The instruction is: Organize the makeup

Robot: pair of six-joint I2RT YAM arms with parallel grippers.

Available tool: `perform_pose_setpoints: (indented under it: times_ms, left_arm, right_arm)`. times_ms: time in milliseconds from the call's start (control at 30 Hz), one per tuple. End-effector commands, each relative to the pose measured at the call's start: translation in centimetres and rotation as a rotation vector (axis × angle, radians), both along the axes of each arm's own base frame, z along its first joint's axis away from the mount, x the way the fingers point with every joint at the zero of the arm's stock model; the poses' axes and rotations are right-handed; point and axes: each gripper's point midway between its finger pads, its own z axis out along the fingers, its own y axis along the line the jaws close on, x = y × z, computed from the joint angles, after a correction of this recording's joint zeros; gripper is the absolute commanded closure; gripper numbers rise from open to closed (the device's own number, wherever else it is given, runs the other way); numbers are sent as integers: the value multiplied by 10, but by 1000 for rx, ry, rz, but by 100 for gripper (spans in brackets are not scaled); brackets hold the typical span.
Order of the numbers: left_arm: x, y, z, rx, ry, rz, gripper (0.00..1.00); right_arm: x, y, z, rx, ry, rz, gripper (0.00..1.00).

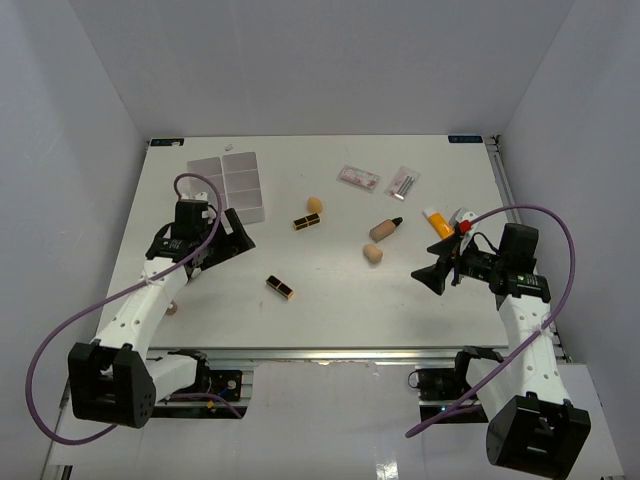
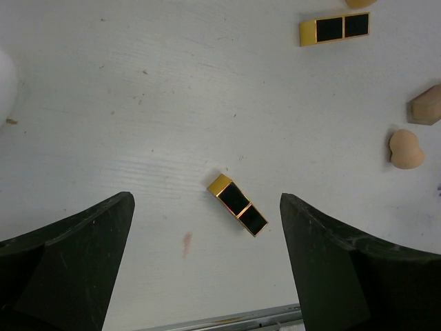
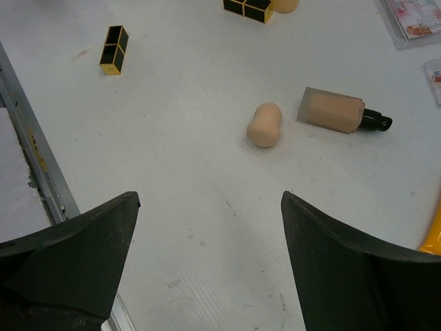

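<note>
Wide white worktop (image 1: 330, 300) and both arms are out over it. The white compartmented box (image 1: 240, 185) sits just beyond the left claw (image 1: 235, 238), close by its far side.

Left claw (image 2: 207, 200) is spread wide with nothing in it. It hovers with one black-and-gold lipstick (image 2: 238, 214) lying flat on the worktop right under the gap, nearer the right-hand finger and touching neither. Right claw (image 3: 210, 196) is spread too and empty.

On to the makeup. Two clear flat packets (image 1: 358, 178) (image 1: 403, 181) lie side by side, well ahead of the right claw. The tan bottle (image 3: 334, 110) lies on its side ahead of that claw, black cap pointing away to the right. The orange tube (image 1: 437, 222) rests just off the right claw's right finger, white cap end away from it.

The second lipstick (image 2: 334, 29) lies well ahead of the left claw and off to its right. One beige sponge (image 3: 264, 125) sits straight ahead of the right claw, just beside the bottle and apart from it. The other sponge (image 1: 315, 204) lies just beside that far lipstick.
</note>
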Motion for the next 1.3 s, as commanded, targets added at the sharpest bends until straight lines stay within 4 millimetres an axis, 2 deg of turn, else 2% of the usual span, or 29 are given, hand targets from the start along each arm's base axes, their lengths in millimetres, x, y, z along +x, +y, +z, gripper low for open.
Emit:
perform_pose_setpoints:
  times_ms: [0, 133, 300, 467, 533, 600, 700, 733, 767, 933, 1033, 1133, 1267]
  left_arm:
    - [7, -15, 10, 33, -11, -84, 2]
    - [8, -35, 15, 58, -28, -120, 2]
    - [2, -69, 6, 121, -20, -225, 2]
    - [-9, -109, 11, 111, -59, -400, 2]
    - [-11, -121, 18, 82, -96, -463, 2]
    - [-15, -132, 28, 33, -138, -531, 2]
    - [-28, -145, 35, -47, -177, -611, 2]
    - [-33, -150, 40, -85, -194, -637, 2]
    - [-38, -153, 43, -118, -204, -648, 2]
    - [-57, -153, 60, -220, -250, -641, 2]
    - [-66, -152, 71, -256, -270, -638, 2]
    - [-73, -150, 82, -289, -294, -632, 2]
    - [-81, -147, 90, -319, -309, -616, 2]
  right_arm:
    - [2, 0, -1, -12, -4, 3, 10]
    - [9, -6, -8, -41, 16, -35, 10]
    - [15, -10, -17, -50, 46, -61, 10]
    - [29, -21, -27, -88, 62, -118, 10]
    - [45, -34, -31, -135, 69, -203, 10]
    - [65, -46, -25, -160, 66, -273, 10]
    - [103, -78, -21, -230, 114, -452, 8]
    - [116, -87, -26, -247, 156, -498, 9]
    - [125, -97, -40, -283, 214, -547, 10]
    - [163, -124, -63, -415, 291, -648, 10]
    - [175, -127, -76, -464, 316, -657, 10]
    - [185, -122, -97, -493, 361, -635, 10]
    - [195, -118, -113, -521, 389, -609, 8]
